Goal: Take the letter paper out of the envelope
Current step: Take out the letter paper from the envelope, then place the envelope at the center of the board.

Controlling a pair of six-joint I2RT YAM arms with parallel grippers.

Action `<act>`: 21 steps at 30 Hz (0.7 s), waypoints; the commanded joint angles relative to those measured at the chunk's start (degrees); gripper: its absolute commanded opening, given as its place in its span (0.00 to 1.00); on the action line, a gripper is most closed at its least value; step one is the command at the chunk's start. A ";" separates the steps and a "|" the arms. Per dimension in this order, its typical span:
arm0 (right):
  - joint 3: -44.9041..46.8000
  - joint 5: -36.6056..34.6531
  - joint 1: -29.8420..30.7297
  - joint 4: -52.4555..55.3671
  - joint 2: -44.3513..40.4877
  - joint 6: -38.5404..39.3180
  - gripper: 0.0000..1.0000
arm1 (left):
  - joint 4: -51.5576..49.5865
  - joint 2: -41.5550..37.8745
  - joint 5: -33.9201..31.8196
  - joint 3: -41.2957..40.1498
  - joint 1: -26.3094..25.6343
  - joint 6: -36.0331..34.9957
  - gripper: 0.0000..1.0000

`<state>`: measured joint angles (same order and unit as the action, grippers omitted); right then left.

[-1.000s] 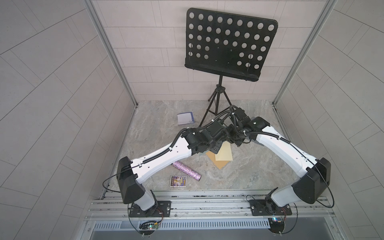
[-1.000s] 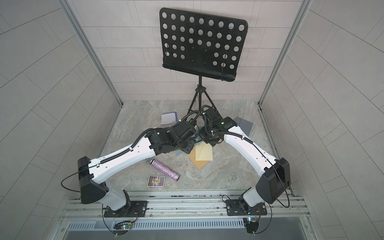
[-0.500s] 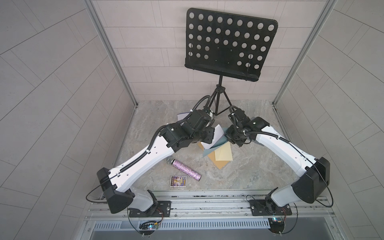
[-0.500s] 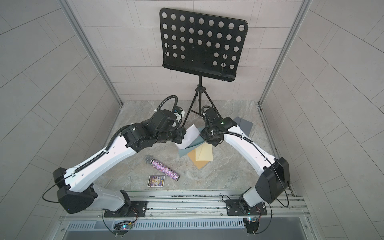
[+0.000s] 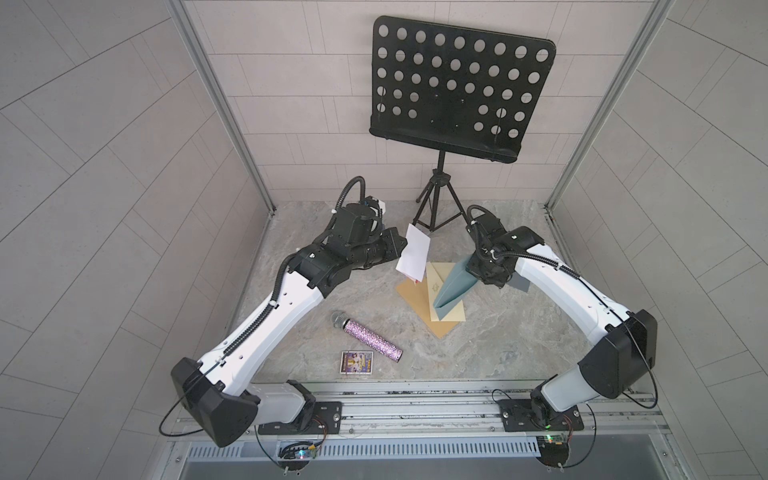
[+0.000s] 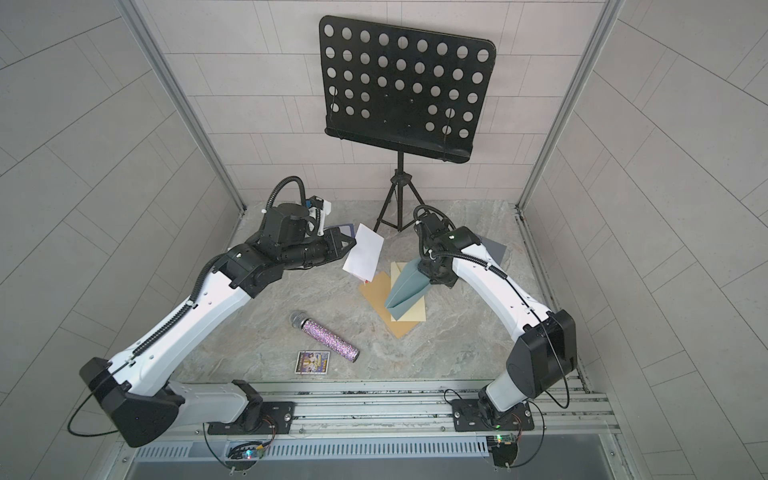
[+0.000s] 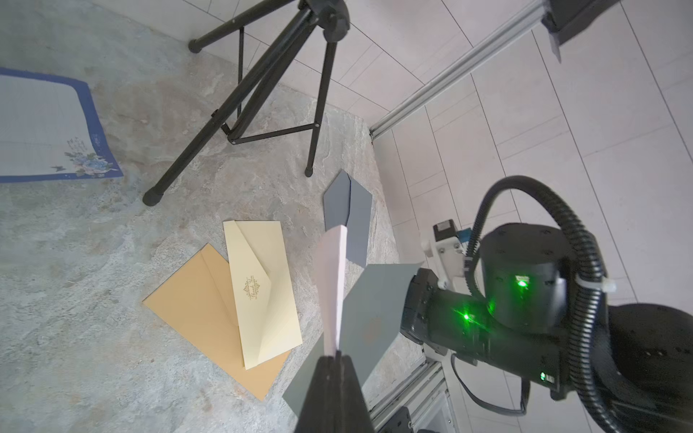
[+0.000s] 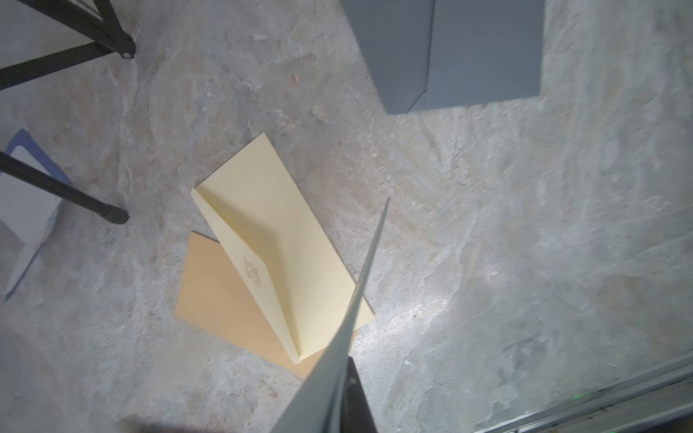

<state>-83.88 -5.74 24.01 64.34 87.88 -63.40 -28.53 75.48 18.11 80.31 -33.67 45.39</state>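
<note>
The white letter paper (image 5: 413, 256) hangs in the air, fully outside the envelope, and my left gripper (image 5: 402, 245) is shut on its edge. In the left wrist view the letter paper (image 7: 333, 285) stands edge-on above the shut left gripper (image 7: 333, 360). To its right, the grey-green envelope (image 5: 453, 286) slants down with its tip over the cream envelope; my right gripper (image 5: 471, 270) is shut on its upper end. In the right wrist view the envelope (image 8: 337, 360) runs edge-on out of the right gripper (image 8: 343, 378). A clear gap separates paper and envelope in both top views.
A cream envelope (image 5: 451, 318) lies on a tan envelope (image 5: 413, 291) mid-table. A glittery microphone (image 5: 368, 336) and a small card (image 5: 356, 363) lie nearer the front. A black music stand (image 5: 457, 87) on a tripod stands at the back. A grey envelope (image 6: 492, 249) and blue-bordered paper (image 7: 41, 127) lie behind the arms.
The two grippers were close together over the envelopes. My left arm has since swung up and left, drawing the white paper clear of the envelope, which the right gripper kept.
</note>
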 commanded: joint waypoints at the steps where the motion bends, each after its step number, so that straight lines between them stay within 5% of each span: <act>1: 0.80 -10.00 -2.22 9.54 -0.10 5.50 0.00 | 5.07 -0.09 3.88 -2.17 0.95 4.69 0.00; 8: 6.16 -19.77 -10.23 12.70 -1.98 7.95 0.00 | 7.90 2.11 8.24 -6.29 0.98 5.24 0.00; 21: 8.86 -7.45 -31.50 13.53 8.61 -1.88 0.00 | 12.10 3.46 12.92 -10.43 0.97 6.97 0.00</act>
<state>-74.61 -16.82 -5.50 74.43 93.76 -60.49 -19.07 79.18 29.67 70.59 -32.64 51.20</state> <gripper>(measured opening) 0.047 0.051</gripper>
